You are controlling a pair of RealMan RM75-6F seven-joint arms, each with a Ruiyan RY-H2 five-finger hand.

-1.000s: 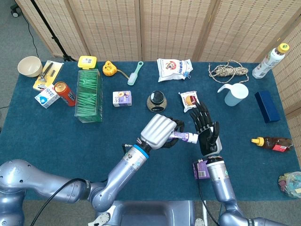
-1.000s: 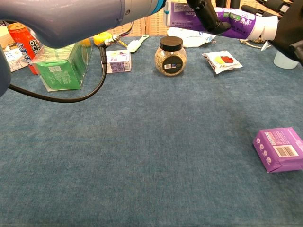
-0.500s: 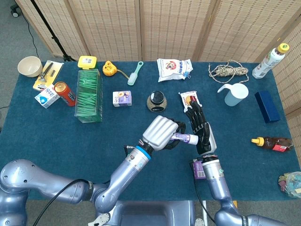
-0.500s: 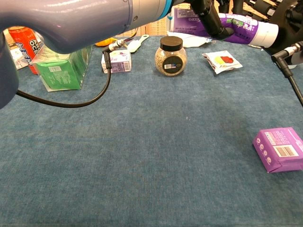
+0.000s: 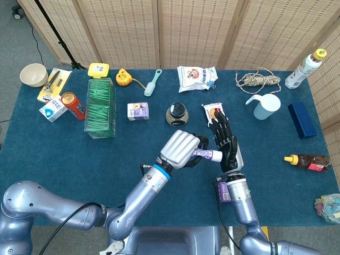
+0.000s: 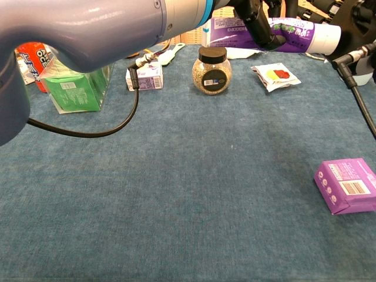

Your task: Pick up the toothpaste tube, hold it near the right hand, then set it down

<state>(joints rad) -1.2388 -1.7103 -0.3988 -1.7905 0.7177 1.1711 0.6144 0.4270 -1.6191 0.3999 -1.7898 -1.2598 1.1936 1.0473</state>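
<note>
My left hand (image 5: 182, 149) grips the purple-and-white toothpaste tube (image 5: 209, 155) above the middle of the table, its white cap pointing right. In the chest view the tube (image 6: 294, 32) shows at the top with dark fingers (image 6: 254, 24) wrapped around it. My right hand (image 5: 225, 144) is held level with its fingers spread, right beside the cap end; the cap looks to touch its palm. It holds nothing.
A black-lidded jar (image 5: 177, 112), a snack packet (image 5: 213, 112) and a small purple carton (image 5: 137, 111) lie just beyond the hands. A purple box (image 6: 346, 185) sits near the right wrist. A green box (image 5: 100, 107), a pitcher (image 5: 265, 105) and a sauce bottle (image 5: 307, 161) stand further out.
My right hand has shifted left and slightly back, closing up on the tube's cap. The left hand has kept the tube almost in place.
</note>
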